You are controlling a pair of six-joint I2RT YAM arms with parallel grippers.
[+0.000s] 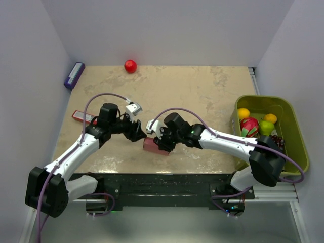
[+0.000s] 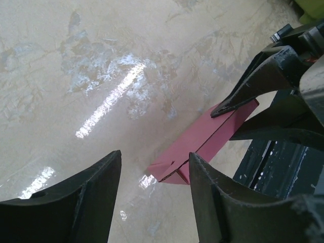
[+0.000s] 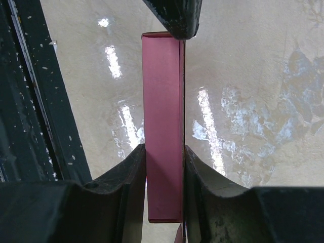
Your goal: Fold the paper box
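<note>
- Camera above: the paper box (image 1: 151, 146) is held up over the table (image 1: 202, 91) in my right gripper; I am judging it partly folded.
- Left wrist: my left gripper (image 2: 154, 161) is hanging spread, grasping nothing, beside the box's end; a tab is possibly sticking out.
- Right wrist: my right gripper (image 3: 164, 154) is clamping the box's long sides; tucking that end is coming next, open table lying beyond.

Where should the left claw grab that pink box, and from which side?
Its free end, away from the right gripper. The box is long and thin, with the right fingers clamped on its broad faces at one end. The left gripper is open and faces the other end, so it could slide in along the box's length and pinch across the thin width.
</note>
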